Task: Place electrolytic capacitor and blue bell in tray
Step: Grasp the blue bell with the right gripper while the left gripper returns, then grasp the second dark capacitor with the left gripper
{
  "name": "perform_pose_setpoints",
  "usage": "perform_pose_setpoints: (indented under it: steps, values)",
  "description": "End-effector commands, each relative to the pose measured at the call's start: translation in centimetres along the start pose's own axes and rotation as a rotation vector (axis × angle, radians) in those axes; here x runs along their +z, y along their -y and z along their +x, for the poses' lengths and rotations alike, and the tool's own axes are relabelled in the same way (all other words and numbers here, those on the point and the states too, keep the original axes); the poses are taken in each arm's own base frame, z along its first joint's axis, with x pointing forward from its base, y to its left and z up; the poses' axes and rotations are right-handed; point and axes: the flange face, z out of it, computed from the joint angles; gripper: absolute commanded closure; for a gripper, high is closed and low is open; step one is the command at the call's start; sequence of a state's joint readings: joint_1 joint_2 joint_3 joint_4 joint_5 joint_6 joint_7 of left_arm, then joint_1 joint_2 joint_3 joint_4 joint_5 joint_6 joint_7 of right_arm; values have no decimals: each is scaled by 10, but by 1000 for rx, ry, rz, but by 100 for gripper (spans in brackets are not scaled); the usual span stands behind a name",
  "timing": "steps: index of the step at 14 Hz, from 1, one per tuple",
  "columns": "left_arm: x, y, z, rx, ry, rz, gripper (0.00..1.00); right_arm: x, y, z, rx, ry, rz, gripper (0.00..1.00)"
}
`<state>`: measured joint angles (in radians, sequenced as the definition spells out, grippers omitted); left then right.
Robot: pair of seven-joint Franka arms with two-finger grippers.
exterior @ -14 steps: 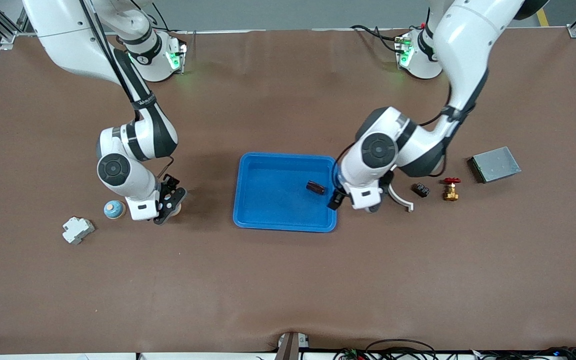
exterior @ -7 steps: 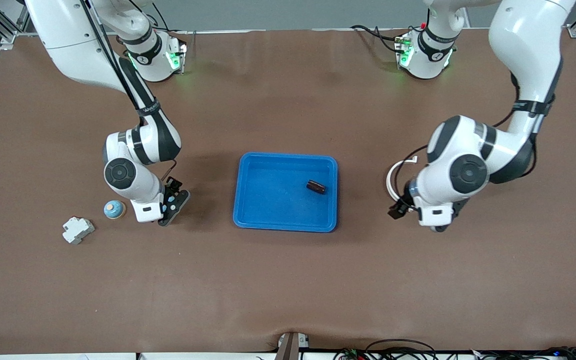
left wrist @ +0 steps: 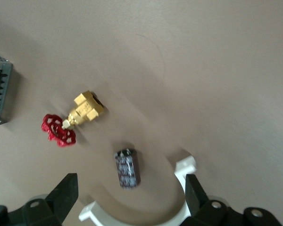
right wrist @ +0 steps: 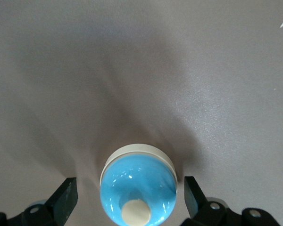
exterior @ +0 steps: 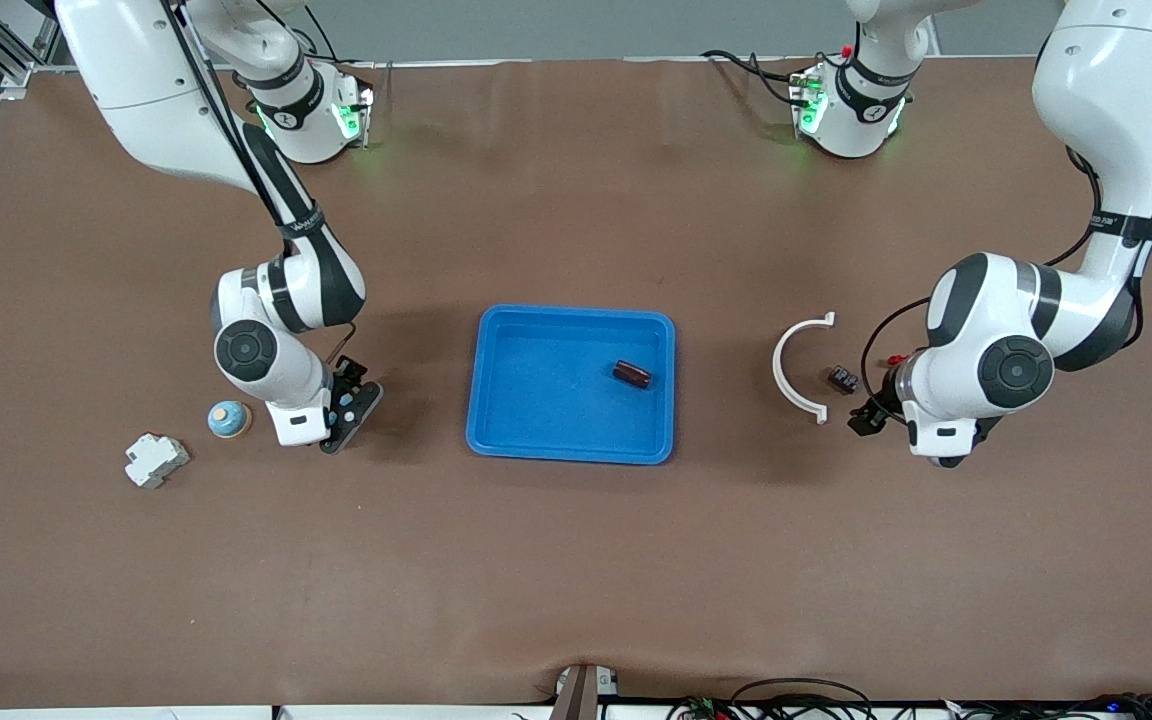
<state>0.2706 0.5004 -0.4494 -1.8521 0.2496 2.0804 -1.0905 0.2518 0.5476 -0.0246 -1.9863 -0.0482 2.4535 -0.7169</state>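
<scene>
A dark electrolytic capacitor (exterior: 632, 374) lies in the blue tray (exterior: 536, 410), near its edge toward the left arm's end. Another dark capacitor (left wrist: 127, 168) (exterior: 843, 379) lies on the table at the mouth of a white arc. My left gripper (left wrist: 130, 188) (exterior: 866, 418) hangs open and empty over the table beside it. The blue bell (right wrist: 139, 190), with its cream button, stands between the open fingers of my right gripper (right wrist: 128, 197) (exterior: 346, 408), and neither finger touches it. From the front the hand hides none of the bell.
A white arc-shaped part (exterior: 784, 365) and a brass valve with a red handwheel (left wrist: 73, 120) lie near my left hand. The blue bell and a white block (exterior: 155, 459) sit toward the right arm's end.
My left arm swung from the tray's edge out toward its own end of the table, gripper empty. My right gripper shifted slightly and settled around the bell.
</scene>
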Motion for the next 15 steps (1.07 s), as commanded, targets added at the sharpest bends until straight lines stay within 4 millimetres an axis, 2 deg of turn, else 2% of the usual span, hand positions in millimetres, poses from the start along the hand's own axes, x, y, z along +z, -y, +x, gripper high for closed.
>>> perform_pose_setpoints:
  steps: [1, 2, 4, 8, 10, 11, 13, 14, 15]
  values:
    - [21, 15, 0, 6, -14, -20, 0, 2, -4, 0, -15, -2, -12, 0]
    - [30, 16, 0, 0, -4, -25, 0, 3, -4, 0, -15, -1, -11, 0]
    - [45, 24, 3, -22, 16, -38, 12, 3, -4, 0, -15, -5, -14, 3]
    - [62, 32, -2, -55, 52, -70, 14, 2, -3, 1, -17, -4, -14, 58]
    - [66, 26, -12, -48, 72, -74, 14, 3, -3, 1, -17, -5, -14, 74]
    - [78, 23, -20, -33, 93, -63, 14, 2, -3, 1, -15, -4, -14, 76]
    - [83, 23, -25, -32, 98, -63, 15, 2, -3, 2, -14, -4, -14, 76]
    - [84, 22, -26, -27, 99, -61, 21, -1, -4, 2, -10, -1, -12, 76]
    - [86, 20, -27, -23, 102, -61, 34, -1, -3, 3, -6, 1, -11, 76]
